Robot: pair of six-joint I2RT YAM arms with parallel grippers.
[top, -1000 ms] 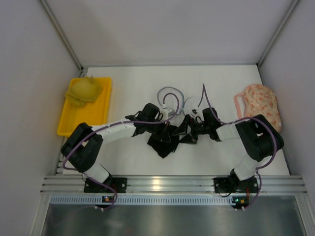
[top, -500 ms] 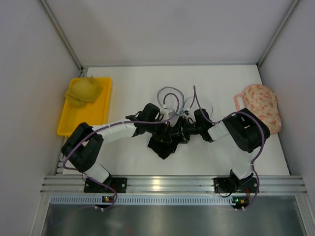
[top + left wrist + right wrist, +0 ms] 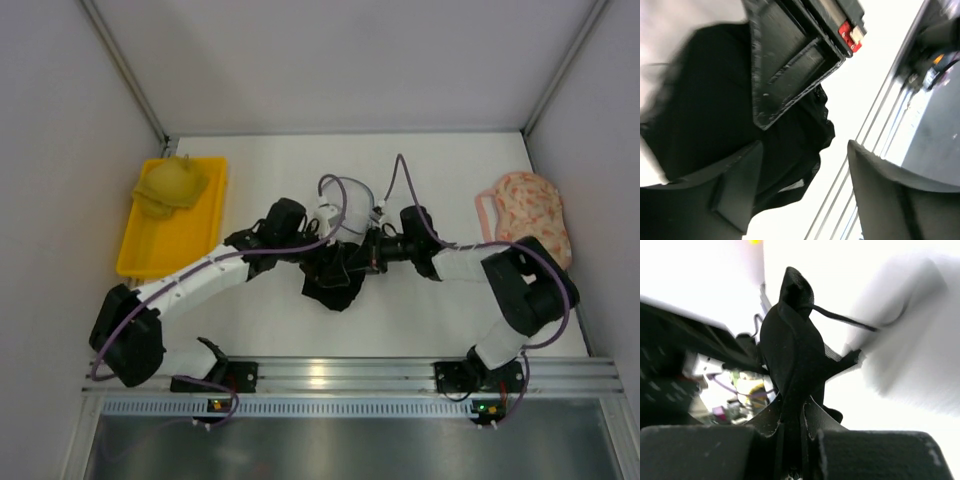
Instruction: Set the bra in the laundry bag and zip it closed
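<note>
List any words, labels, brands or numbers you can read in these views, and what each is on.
No readable text in any view.
The small red part in the left wrist view is blurred and shows no lettering.
The black bra, yellow tray and pink floral bra carry no lettering.

Crowded in the middle: the left gripper (image 3: 322, 258) and right gripper (image 3: 362, 262) meet nose to nose over the bra (image 3: 335, 288), with the laundry bag (image 3: 358, 208) just behind them. No way through there. The far side of the table (image 3: 450, 160) lies open, and so does the near strip. The yellow tray (image 3: 165, 245) blocks the left edge and the pink floral bra (image 3: 525, 215) blocks the right.
</note>
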